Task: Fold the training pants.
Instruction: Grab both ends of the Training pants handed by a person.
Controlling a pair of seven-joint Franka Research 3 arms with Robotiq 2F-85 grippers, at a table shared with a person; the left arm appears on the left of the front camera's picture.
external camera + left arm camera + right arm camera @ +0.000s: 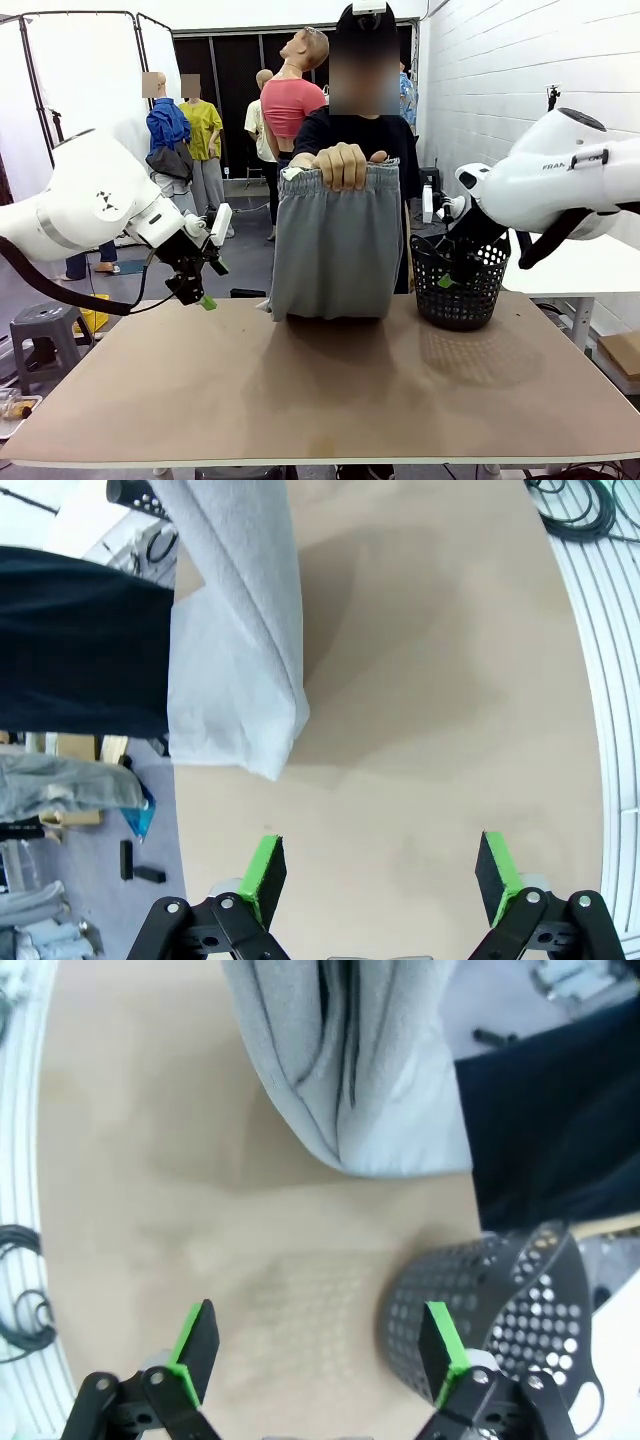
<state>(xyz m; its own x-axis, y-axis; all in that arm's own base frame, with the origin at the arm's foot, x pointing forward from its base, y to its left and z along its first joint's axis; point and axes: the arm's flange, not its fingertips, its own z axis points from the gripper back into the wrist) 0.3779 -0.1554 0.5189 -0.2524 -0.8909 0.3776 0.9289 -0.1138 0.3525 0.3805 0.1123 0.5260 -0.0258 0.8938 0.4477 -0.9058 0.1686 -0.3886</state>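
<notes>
Left gripper (378, 845) and right gripper (318, 1315) hover with jaws spread, empty, while a person's hand (342, 165) hangs the training pants (335, 245) between them, just ahead (lower edge on the table (300, 400)). Folding looks unfinished, and the cloth likely needs laying flat next.

Bright, even indoor light, soft shadows on the bench (200, 400) before the training pants (335, 250), wide-angle bending at wrist-view edges, slight softness.
</notes>
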